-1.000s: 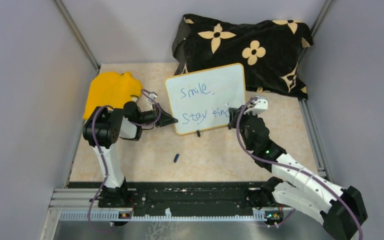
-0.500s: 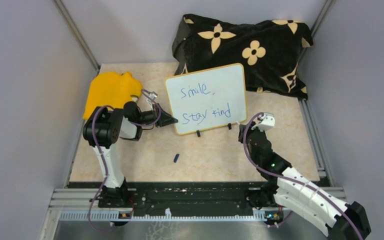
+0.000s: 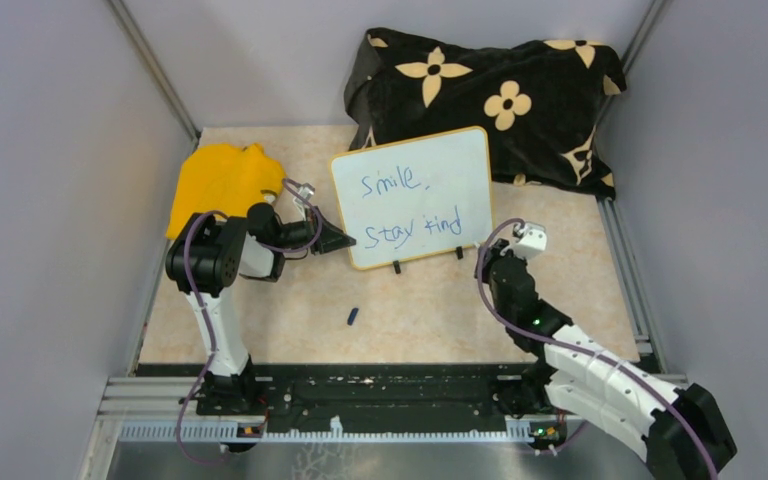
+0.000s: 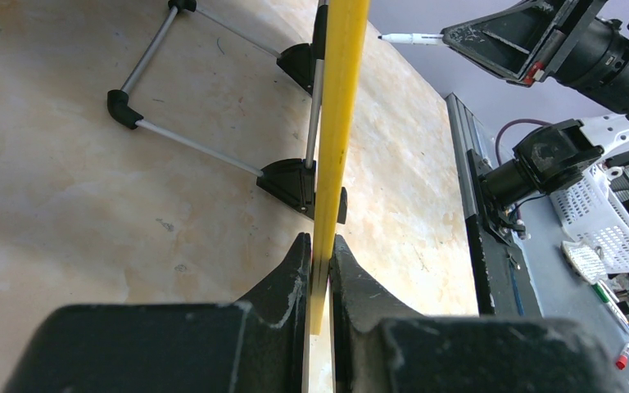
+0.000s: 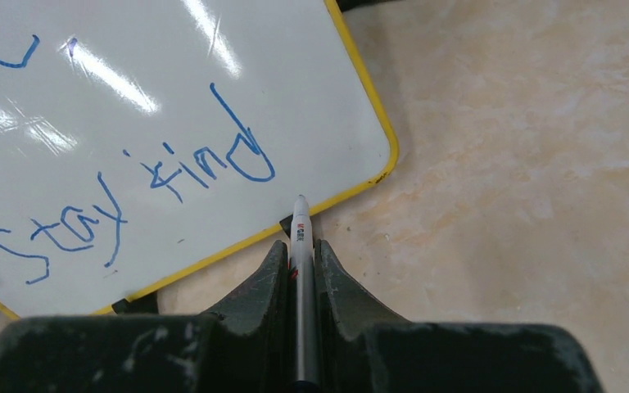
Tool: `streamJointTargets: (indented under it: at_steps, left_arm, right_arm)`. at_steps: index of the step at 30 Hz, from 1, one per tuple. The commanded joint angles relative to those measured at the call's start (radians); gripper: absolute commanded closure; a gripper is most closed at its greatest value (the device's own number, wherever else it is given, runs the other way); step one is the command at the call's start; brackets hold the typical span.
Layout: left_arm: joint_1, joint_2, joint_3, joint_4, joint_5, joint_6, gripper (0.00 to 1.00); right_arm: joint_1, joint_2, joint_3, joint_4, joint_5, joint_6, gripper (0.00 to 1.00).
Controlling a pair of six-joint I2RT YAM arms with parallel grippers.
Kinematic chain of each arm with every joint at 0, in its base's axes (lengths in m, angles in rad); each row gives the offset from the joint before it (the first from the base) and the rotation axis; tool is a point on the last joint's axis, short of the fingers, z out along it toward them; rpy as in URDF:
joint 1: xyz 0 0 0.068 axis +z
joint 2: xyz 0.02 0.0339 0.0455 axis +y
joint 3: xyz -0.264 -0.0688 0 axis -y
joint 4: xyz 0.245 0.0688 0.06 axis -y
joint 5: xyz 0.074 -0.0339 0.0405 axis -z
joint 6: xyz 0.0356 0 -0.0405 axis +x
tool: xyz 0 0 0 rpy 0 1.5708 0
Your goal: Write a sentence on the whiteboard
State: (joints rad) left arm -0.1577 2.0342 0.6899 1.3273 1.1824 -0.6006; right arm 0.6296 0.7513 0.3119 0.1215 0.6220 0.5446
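Observation:
The whiteboard [image 3: 430, 160] stands tilted mid-table, with a white face and a yellow rim. The sentence [image 3: 412, 205] "Smile, Stay kind" is on it in blue, in two lines; "Stay kind" shows in the right wrist view [image 5: 131, 205]. My left gripper [image 3: 346, 240] is shut on the board's left rim, seen edge-on in the left wrist view [image 4: 319, 246]. My right gripper [image 3: 487, 263] is shut on a white marker [image 5: 300, 237]. The marker's tip hangs just off the board's near right corner, apart from it. The marker also shows in the left wrist view [image 4: 409, 38].
A black flowered cloth [image 3: 520, 90] lies heaped behind the board. A yellow cloth [image 3: 218, 180] lies at the back left. A small blue cap [image 3: 353, 317] lies on the table in front of the board. The board's wire stand [image 4: 188, 143] is behind it. Metal rails run along both sides.
My right gripper has pulled the marker back off the board's lower right, away from the word "kind", toward the near right. The left gripper and the board have not moved.

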Motion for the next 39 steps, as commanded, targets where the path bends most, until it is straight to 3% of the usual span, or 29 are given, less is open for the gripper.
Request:
streamJointTargets:
  at_steps: [1,12,39]
  left_arm:
    - [-0.008,0.012,0.000,-0.074,-0.030,0.014,1.00]
    - [-0.008,0.013,0.001,-0.086,-0.035,0.023,1.00]
    - [-0.007,0.019,0.006,-0.100,-0.036,0.030,1.00]
  right_arm:
    - [-0.020,0.050,0.015,0.136,-0.011,0.016,1.00]
    - [-0.086,0.180,0.047,0.230,-0.074,0.068,1.00]
    - [-0.110,0.282,0.098,0.306,-0.105,0.067,1.00]
